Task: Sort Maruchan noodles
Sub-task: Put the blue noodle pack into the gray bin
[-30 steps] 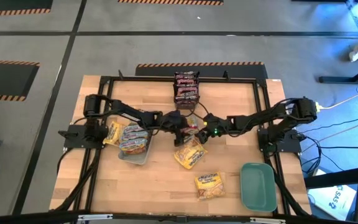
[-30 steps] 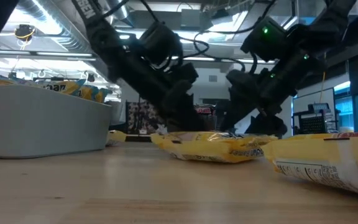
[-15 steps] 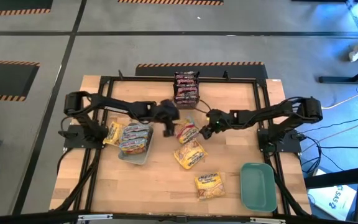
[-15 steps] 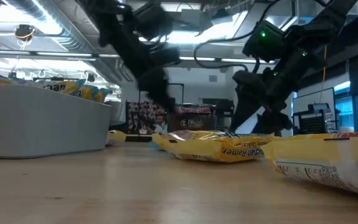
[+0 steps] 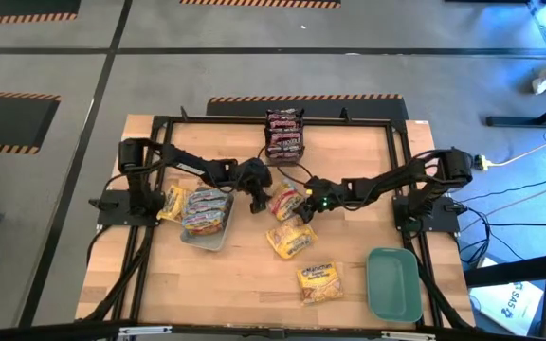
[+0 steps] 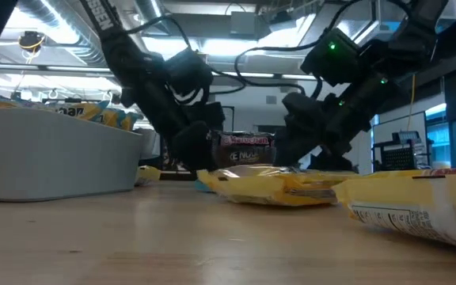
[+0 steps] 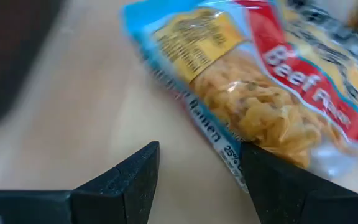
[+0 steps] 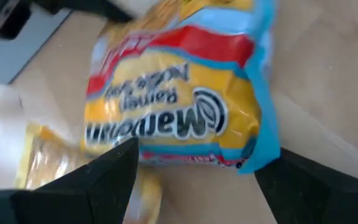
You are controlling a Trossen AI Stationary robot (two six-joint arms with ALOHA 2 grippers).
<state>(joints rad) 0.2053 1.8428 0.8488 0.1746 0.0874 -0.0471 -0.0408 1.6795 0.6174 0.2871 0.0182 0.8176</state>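
A yellow, red and blue noodle packet (image 5: 283, 201) lies flat on the table between my two grippers. My left gripper (image 5: 256, 194) is open on its left side; in the left wrist view the open left gripper (image 7: 197, 155) faces the packet's blue-edged side (image 7: 229, 149). My right gripper (image 5: 308, 203) is open on the packet's right side, and in its wrist view the right gripper (image 8: 197, 155) has the packet (image 8: 173, 106) lying ahead of its spread fingers. Two yellow packets (image 5: 290, 237) (image 5: 320, 281) lie nearer. Dark maroon packets (image 5: 284, 133) are stacked at the far edge. My left gripper has one finger (image 7: 272, 186) right at the packet's blue edge (image 7: 232, 155); whether it touches I cannot tell. My right gripper touches nothing.
A pale grey tray (image 5: 212, 239) holding several packets sits left of centre, and another yellow packet (image 5: 171, 202) lies beside it. A teal tray (image 5: 393, 284) stands at the near right corner. Bare wood shows along the near left of the table.
My left gripper drew back toward the table's left and rose, then came down again beside the red and yellow packet. My right gripper pulled a little to the right, then moved back toward the packet. The packet, mostly covered by the grippers a second ago, now lies exposed between them.
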